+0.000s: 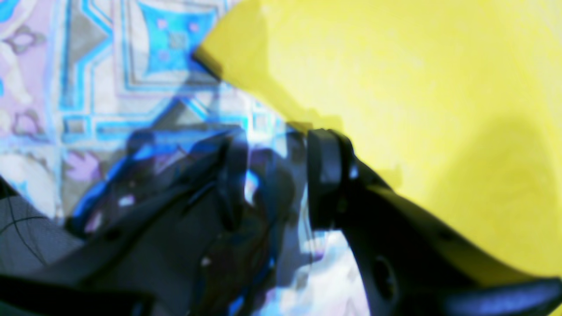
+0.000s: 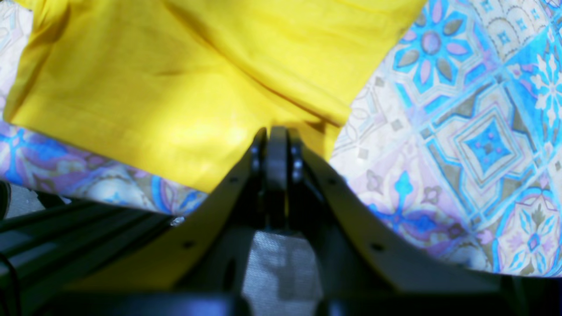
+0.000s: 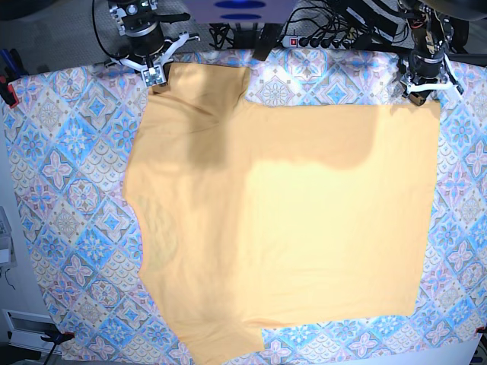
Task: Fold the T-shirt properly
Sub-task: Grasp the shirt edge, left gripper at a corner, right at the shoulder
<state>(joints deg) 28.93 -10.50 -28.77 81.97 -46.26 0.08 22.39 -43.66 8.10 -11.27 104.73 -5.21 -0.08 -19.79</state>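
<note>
Yellow-orange cloth covers most of the counter (image 3: 46, 152) as the T-shirt (image 3: 304, 228) lies flat on the blue-and-pink tablecloth (image 3: 68, 190), collar side toward the base view's left and hem toward its right, apparently spread wide so that the two far corners can be worked for a fold. At the far edge, the right tool (image 2: 275, 136) sits with its jaws pressed together at the shirt's edge; no cloth is caught between them, though the fabric bunches into soft creases right at the tips. Across the counter, the left tool (image 1: 274, 175) has its jaws standing apart, patterned tablecloth visible in the gap, with the outer jaw just at the shirt's corner and nothing held. Both arms reach down from the far side of the counter, wrists angled low toward the cloth, one at each far corner of the garment. Judging by the flat, single-layer shirt, no fold has yet been made.
</note>
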